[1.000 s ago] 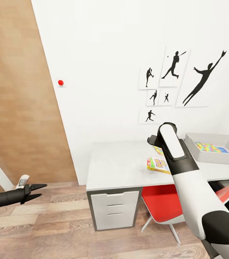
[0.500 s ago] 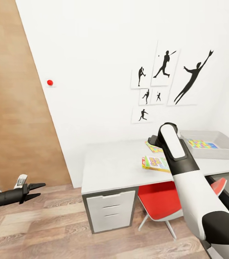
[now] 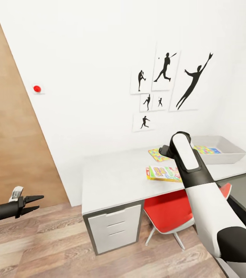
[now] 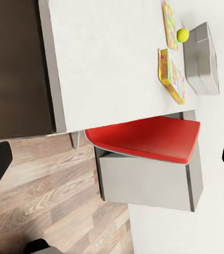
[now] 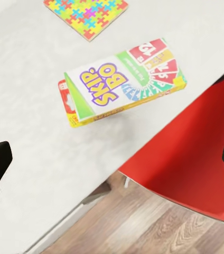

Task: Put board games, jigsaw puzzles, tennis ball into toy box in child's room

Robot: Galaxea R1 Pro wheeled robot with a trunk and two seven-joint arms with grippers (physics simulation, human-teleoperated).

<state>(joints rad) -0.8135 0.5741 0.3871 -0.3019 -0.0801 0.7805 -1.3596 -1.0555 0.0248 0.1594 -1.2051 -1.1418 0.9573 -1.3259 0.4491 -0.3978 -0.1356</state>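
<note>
Your right gripper point(image 5: 112, 159) hung open and empty over the table edge, the green-and-red SKIP-BO game box point(image 5: 120, 82) lying just ahead between its spread jaws; your left gripper point(image 3: 32, 204) was open, empty, well apart. The light grey toy bin point(image 3: 219, 152) held a multicoloured puzzle mat point(image 3: 207, 149). A second mat point(image 3: 157, 155) and small yellow-green ball point(image 4: 183, 35) lay on the long grey desktop point(image 3: 111, 177), against the white wall.

White-shelled arm point(image 3: 208, 208), black joints, black-fingered gripper point(image 3: 32, 204)
</note>
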